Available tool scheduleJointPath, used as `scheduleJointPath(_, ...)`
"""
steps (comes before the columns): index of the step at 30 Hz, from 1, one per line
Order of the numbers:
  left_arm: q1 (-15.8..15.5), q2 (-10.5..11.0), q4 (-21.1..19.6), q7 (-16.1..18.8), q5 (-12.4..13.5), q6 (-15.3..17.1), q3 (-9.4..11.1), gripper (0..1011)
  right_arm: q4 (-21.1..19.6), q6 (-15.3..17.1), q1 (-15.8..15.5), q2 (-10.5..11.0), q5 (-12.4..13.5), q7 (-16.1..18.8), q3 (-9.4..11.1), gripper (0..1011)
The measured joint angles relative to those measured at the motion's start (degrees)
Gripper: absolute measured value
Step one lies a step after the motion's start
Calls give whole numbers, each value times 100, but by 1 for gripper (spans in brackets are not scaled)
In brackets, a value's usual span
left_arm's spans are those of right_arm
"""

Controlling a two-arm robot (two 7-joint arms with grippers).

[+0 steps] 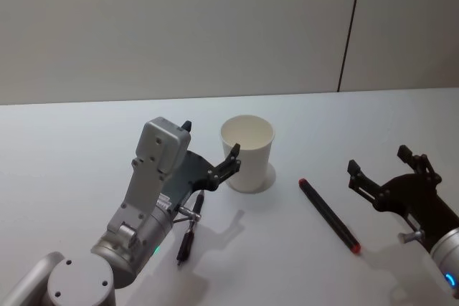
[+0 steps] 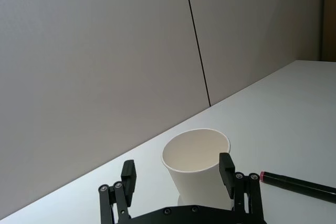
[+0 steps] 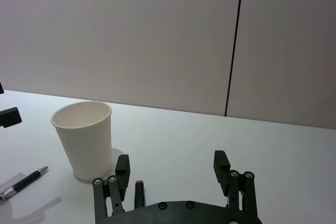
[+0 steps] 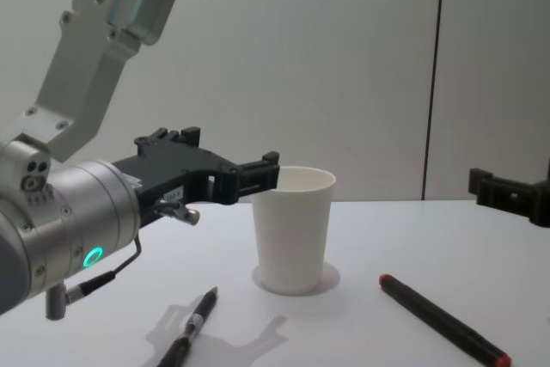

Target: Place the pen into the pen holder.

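Head view: a tapered white paper cup (image 1: 247, 152) is standing on the tabletop (image 1: 79, 141). The left hand (image 1: 209, 141), spread, is hovering just left of it, with a slim black ballpoint pen (image 1: 190, 228) lying under its wrist. A thick black red-tipped marker (image 1: 328, 214) is lying right of the cup, near the spread right hand (image 1: 379, 160). Chest view: the left hand (image 4: 228, 154) is sitting at rim height, so a forward nudge risks tipping the cup (image 4: 294, 229).
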Motion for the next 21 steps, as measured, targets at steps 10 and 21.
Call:
scheduleJointPath(10,0,0,0,0,0,0,0,1005,26,512,186,-217,-167,-128,-95,1002)
scheduleJointPath(21,0,0,0,0,0,0,0,1005,401,1364,632,-487,-259,-53,-147,1002)
